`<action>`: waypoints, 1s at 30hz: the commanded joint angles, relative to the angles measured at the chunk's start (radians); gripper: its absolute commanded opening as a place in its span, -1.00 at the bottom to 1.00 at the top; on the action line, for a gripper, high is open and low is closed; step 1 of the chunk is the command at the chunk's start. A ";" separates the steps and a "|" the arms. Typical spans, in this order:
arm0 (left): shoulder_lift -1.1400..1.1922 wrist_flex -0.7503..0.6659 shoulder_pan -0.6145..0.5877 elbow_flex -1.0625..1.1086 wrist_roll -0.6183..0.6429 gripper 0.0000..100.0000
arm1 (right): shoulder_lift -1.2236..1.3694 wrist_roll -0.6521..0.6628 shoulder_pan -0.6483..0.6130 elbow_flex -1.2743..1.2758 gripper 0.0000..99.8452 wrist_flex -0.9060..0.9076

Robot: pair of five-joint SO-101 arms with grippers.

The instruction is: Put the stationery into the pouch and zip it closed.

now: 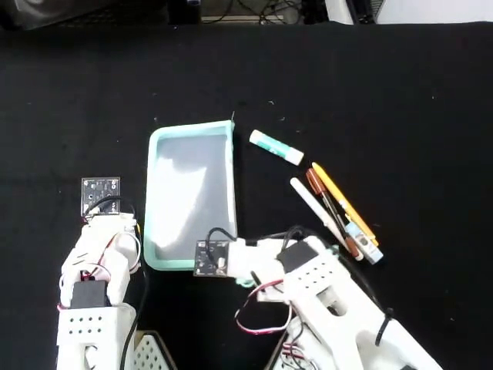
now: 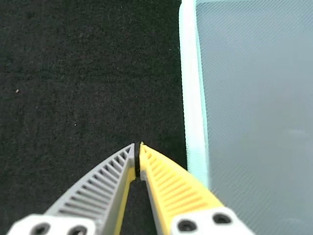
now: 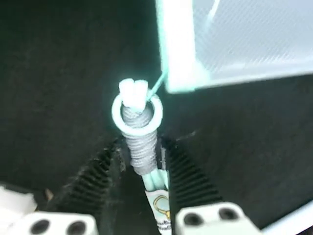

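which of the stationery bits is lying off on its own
The short white stick with the green end. It lies alone by the pouch corner farthest from the arms, while the white pen, brown pen and yellow pen lie bunched together.

Black tabletop [image 1: 385,77] — cables [image 1: 254,11] behind

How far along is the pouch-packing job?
Nothing is packed yet: the glue stick and pens lie on the table beside the pouch. In hand: the right gripper grips the zipper pull. Left to do: loading everything, then zipping.
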 commanded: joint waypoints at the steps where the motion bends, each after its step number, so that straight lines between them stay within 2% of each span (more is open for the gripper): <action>1: -0.006 -0.012 0.004 0.018 -0.009 -0.93 | -0.004 0.002 0.080 -0.087 -0.97 0.081; 6: -0.006 -0.012 0.005 0.018 -0.009 -0.93 | 0.005 -0.183 0.118 -0.166 -0.94 0.123; 12: -0.006 -0.012 0.004 0.018 -0.009 -0.93 | 0.005 -0.259 0.118 -0.151 -0.45 0.132; 18: -0.006 -0.012 0.004 0.018 -0.009 -0.93 | 0.005 -0.256 0.117 -0.143 -0.49 0.132; 25: -0.006 -0.012 0.004 0.018 -0.009 -0.93 | 0.005 -0.249 0.114 -0.120 -0.38 0.112; 30: -0.006 -0.012 0.004 0.018 -0.009 -0.93 | 0.005 -0.247 0.031 -0.076 -0.34 0.109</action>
